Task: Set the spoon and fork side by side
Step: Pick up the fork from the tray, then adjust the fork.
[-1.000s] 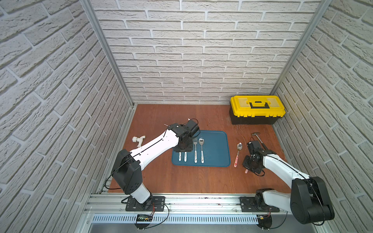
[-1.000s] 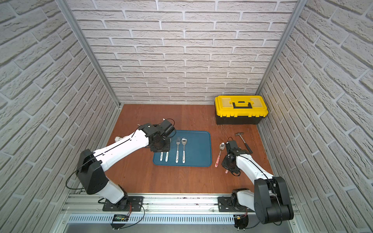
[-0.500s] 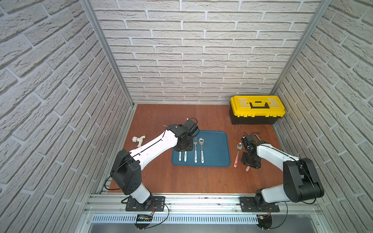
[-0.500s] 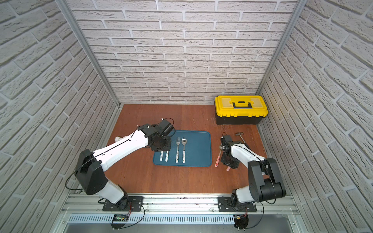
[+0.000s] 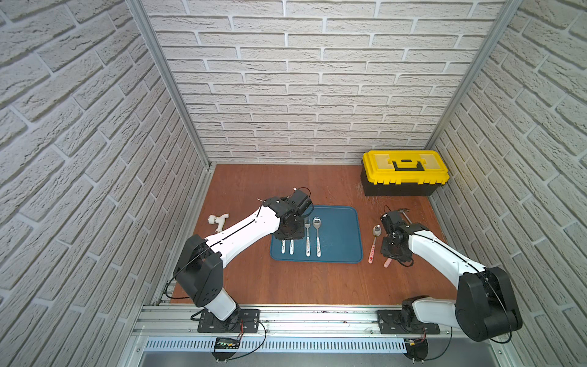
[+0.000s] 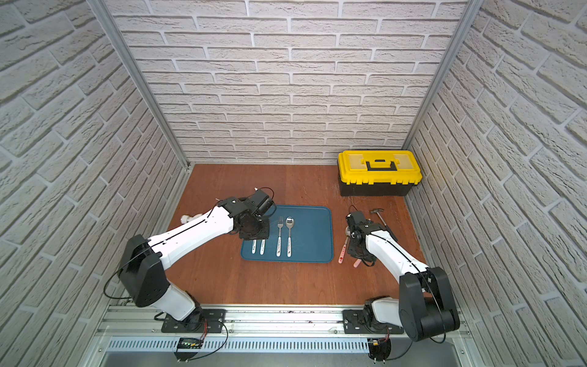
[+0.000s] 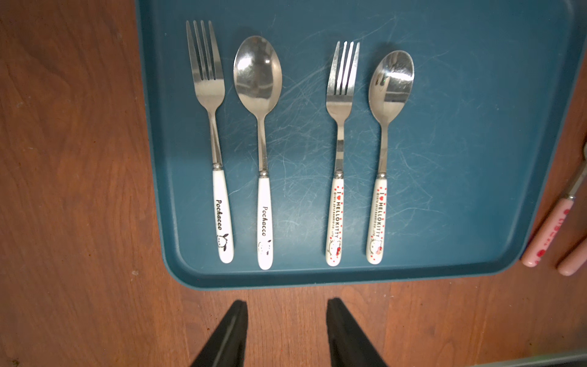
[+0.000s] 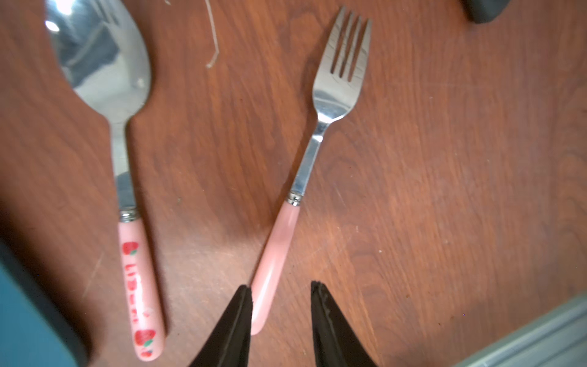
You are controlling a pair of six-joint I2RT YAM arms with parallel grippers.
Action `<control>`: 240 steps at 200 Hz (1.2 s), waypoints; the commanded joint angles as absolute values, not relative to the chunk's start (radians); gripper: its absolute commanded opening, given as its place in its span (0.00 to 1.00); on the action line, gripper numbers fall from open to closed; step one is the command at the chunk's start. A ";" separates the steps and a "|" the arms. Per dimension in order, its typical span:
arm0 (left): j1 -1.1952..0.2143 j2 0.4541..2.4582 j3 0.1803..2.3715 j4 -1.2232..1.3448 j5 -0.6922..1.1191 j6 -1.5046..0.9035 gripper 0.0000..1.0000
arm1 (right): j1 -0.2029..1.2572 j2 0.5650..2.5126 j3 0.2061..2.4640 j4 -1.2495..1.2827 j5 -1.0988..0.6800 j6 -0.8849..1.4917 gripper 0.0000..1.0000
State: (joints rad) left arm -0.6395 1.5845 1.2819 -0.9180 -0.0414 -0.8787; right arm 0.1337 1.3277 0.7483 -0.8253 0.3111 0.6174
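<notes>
Hovering low over the near end of the pink fork (image 8: 304, 171), the right gripper (image 8: 281, 286) has its jaws apart. The handle lies against one finger (image 8: 235, 317) but is not clamped, so the fork rests freely on the table (image 8: 444, 190). That end is probably chosen because the plastic handle gives more to grasp than the thin neck. The pink spoon (image 8: 124, 178) lies just beside the fork, handle toward the robot. The two splay apart toward their heads, so the pair looks close together but not parallel, and both sit off the tray (image 7: 476, 159).

The left gripper (image 7: 286, 301) hangs over the tray's near edge, jaws parted and holding nothing. It seems to be only waiting. On the tray each fork lies parallel to its matching spoon: Pochacco fork (image 7: 216, 152) with Pochacco spoon (image 7: 262, 149), Hello Kitty fork (image 7: 339, 149) with Hello Kitty spoon (image 7: 383, 149).

Farther off are a white pipe fitting (image 5: 219, 220), a hammer (image 6: 379, 217) and a yellow toolbox (image 5: 405, 173).

Count: three forks, three spoons, one tray, one hammer, one fitting, one toolbox.
</notes>
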 commanded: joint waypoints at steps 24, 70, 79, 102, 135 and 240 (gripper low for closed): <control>-0.644 1.576 1.256 -0.872 -0.029 -0.857 0.46 | -0.030 1.421 0.855 -0.793 0.392 0.601 0.37; -0.623 1.581 1.257 -0.863 -0.019 -0.831 0.46 | -0.151 1.519 0.896 -0.710 0.152 0.518 0.37; -0.618 1.582 1.259 -0.860 -0.014 -0.829 0.46 | -0.161 1.527 0.894 -0.712 0.135 0.521 0.38; -0.615 1.586 1.257 -0.847 -0.005 -0.823 0.46 | -0.183 1.523 0.862 -0.686 0.070 0.520 0.38; -0.620 1.607 1.267 -0.841 0.008 -0.817 0.45 | -0.198 1.560 0.849 -0.664 0.050 0.521 0.33; -0.697 1.661 1.360 -0.848 0.002 -0.803 0.44 | -0.199 1.445 0.838 -0.673 -0.016 0.514 0.02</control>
State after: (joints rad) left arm -0.6529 1.6238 1.3006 -0.8608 -0.0040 -0.8219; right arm -0.1955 1.5265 0.8539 -0.6842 0.0425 0.5255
